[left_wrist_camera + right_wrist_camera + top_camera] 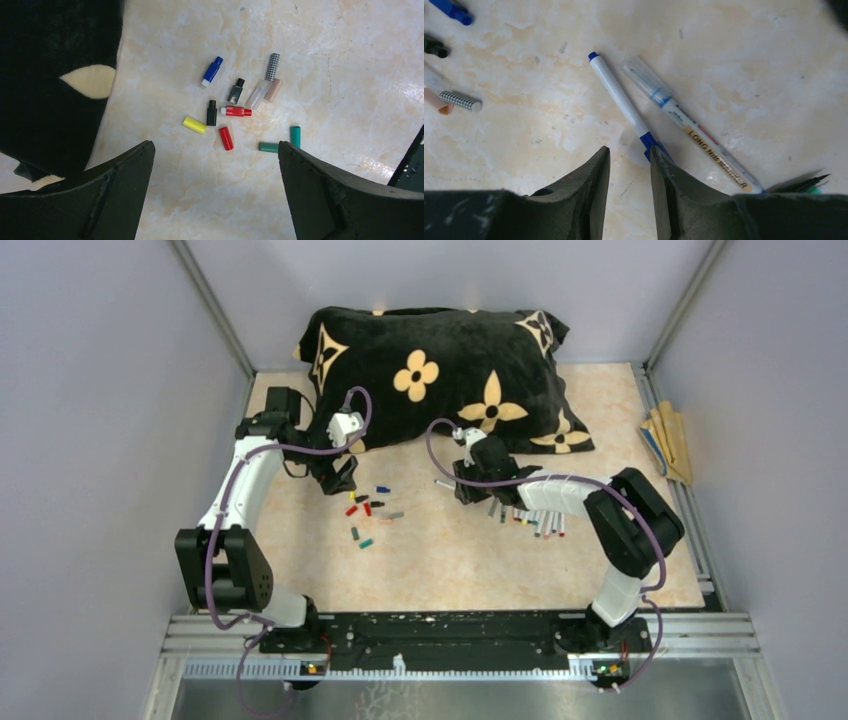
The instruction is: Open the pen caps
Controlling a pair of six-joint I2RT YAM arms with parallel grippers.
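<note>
Several loose pen caps (368,510) lie scattered on the table, left of centre. The left wrist view shows them: blue (212,71), black (236,90), yellow (194,125), red (226,138), green (268,147) and others. My left gripper (215,146) hangs open and empty just above them, also visible from the top (340,475). Several pens (530,520) lie in a row under the right arm. My right gripper (629,150) is open with a narrow gap and empty, low over the table (465,490). A white pen (619,97) with a blue cap (650,141) lies against its right finger's tip.
A black pillow with tan flowers (440,370) lies at the back, close behind the left gripper (55,85). A clear-capped long nib marker (689,120) lies beside the white pen. A folded tan cloth with a blue stripe (668,440) sits at the right rail.
</note>
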